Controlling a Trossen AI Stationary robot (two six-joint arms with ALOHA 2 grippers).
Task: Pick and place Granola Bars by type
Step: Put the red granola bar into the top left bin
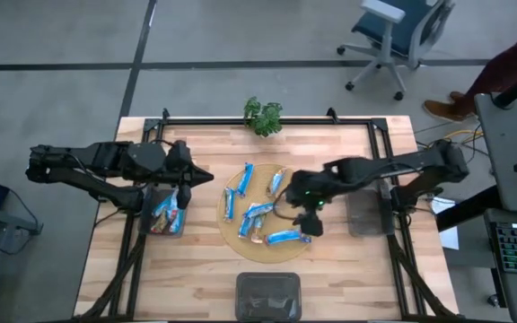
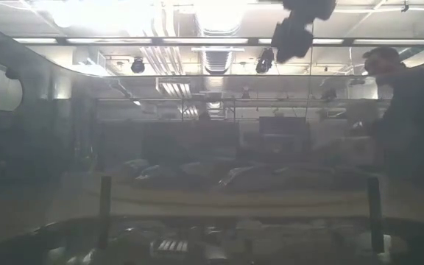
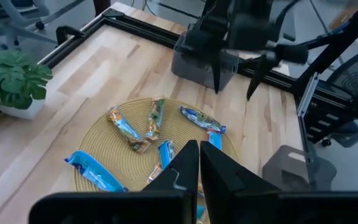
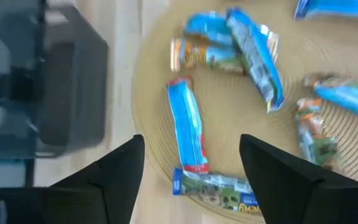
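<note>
Several granola bars, mostly blue-wrapped, lie scattered on a round woven mat [image 1: 233,235] at the table's middle. More bars lie in a grey bin [image 1: 164,215] on the left. My right gripper [image 1: 310,224] hangs open above the mat's right part, fingers slanting down. In the right wrist view its fingers [image 4: 191,171] stand on either side above a blue bar with a red end [image 4: 187,130], clear of it; a bar with a green print [image 4: 219,191] lies beside that one. My left gripper [image 3: 199,171] is shut and holds nothing, raised at the mat's left edge [image 1: 206,177].
A grey bin [image 1: 366,213] stands right of the mat and another [image 1: 267,294] at the near edge. A small potted plant [image 1: 263,115] stands at the far edge. A black frame rims the table. A person stands beyond the table's right side [image 2: 407,110].
</note>
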